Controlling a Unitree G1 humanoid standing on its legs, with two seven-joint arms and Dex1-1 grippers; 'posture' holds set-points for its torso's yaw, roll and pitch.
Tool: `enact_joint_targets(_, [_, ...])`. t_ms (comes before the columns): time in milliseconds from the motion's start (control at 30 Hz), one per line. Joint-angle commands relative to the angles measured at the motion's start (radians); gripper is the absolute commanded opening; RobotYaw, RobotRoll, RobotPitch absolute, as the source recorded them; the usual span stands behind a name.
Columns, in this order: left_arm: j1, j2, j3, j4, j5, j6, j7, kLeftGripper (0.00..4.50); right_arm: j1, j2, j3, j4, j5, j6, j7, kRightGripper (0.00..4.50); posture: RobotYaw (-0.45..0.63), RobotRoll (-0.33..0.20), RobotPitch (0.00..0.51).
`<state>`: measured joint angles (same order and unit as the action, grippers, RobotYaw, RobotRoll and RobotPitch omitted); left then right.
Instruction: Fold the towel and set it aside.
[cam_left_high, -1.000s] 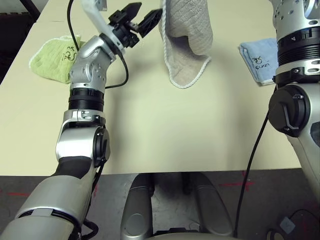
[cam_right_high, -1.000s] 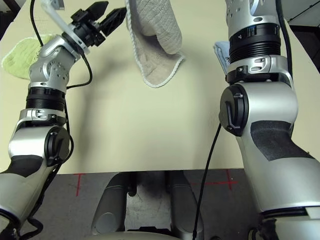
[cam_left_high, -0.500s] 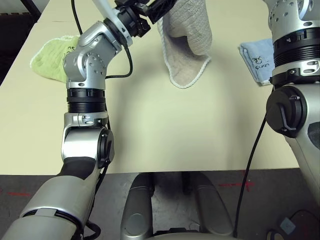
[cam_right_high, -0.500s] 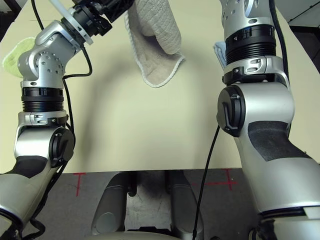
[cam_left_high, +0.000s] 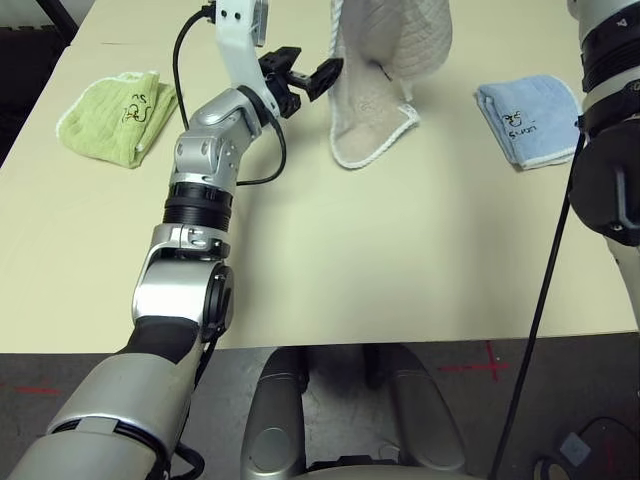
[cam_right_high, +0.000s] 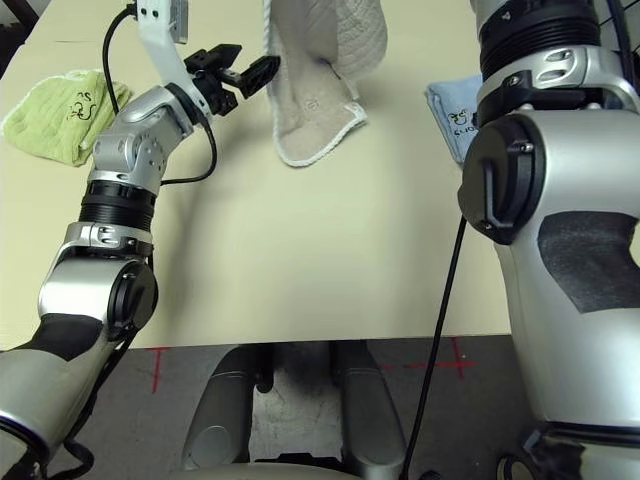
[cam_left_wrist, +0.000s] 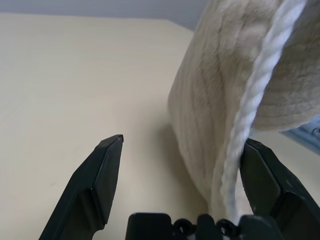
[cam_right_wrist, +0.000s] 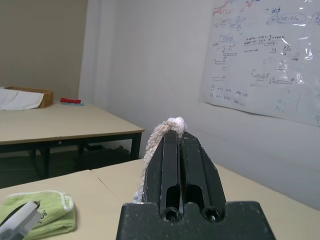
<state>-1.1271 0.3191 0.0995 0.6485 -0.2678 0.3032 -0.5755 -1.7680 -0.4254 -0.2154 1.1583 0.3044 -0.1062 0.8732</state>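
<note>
Towel (cam_left_high: 385, 90) hangs lengthwise from right hand (cam_right_wrist: 175, 145), clamped on its top edge. Left hand (cam_left_wrist: 182, 165), fingers apart, straddles the hanging corded edge.

- The towel (cam_left_high: 385, 70): beige terry cloth, ribbed and nubbly, matt, edged with a twisted white cord.
- The green towel (cam_left_high: 108, 115): soft looped cloth, matt, with dark ink marks.
- The blue towel (cam_left_high: 530, 118): fine-napped cloth, matt, also inked.
- The bench (cam_left_high: 400, 260): smooth cream laminate with a faint sheen.
- Left end effector (cam_left_wrist: 185, 175): black plastic fingers (cam_left_wrist: 97, 187), smooth, semi-matt.
- Right end effector (cam_right_wrist: 177, 150): the same black plastic, lightly glossy.
- Left forearm (cam_left_high: 195, 170): brushed silver metal with black ribbed rings.
</note>
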Motion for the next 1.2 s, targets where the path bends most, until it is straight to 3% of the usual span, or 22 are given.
enact_joint_targets(33, [0.066, 0.039, -0.011, -0.009, 0.025, 0.007, -0.027, 4.50, -0.067, -0.049, -0.022, -0.002, -0.014, -0.051, -0.011, 0.02, 0.06, 0.000, 0.299])
enact_joint_targets(300, [0.151, 0.075, -0.026, -0.063, 0.024, 0.014, -0.091, 4.50, -0.094, -0.078, -0.029, 0.019, -0.031, -0.067, -0.021, 0.02, 0.07, 0.000, 0.303])
enact_joint_targets(500, [0.152, -0.021, -0.004, -0.100, -0.052, 0.035, -0.136, 4.50, -0.091, -0.072, -0.030, 0.018, -0.036, -0.058, -0.014, 0.02, 0.06, 0.000, 0.297])
enact_joint_targets(667, [0.168, -0.045, -0.006, -0.180, -0.128, 0.177, -0.192, 4.50, -0.093, -0.074, -0.029, 0.024, -0.044, -0.060, -0.022, 0.02, 0.06, 0.000, 0.295])
enact_joint_targets(1033, [0.198, 0.015, -0.012, -0.200, -0.128, 0.353, -0.164, 4.50, -0.125, -0.086, -0.032, 0.041, -0.071, -0.085, -0.052, 0.02, 0.04, 0.000, 0.323])
enact_joint_targets(1200, [0.187, -0.003, -0.016, -0.139, -0.082, 0.307, -0.100, 4.50, -0.128, -0.087, -0.038, 0.037, -0.065, -0.087, -0.050, 0.02, 0.04, 0.000, 0.332])
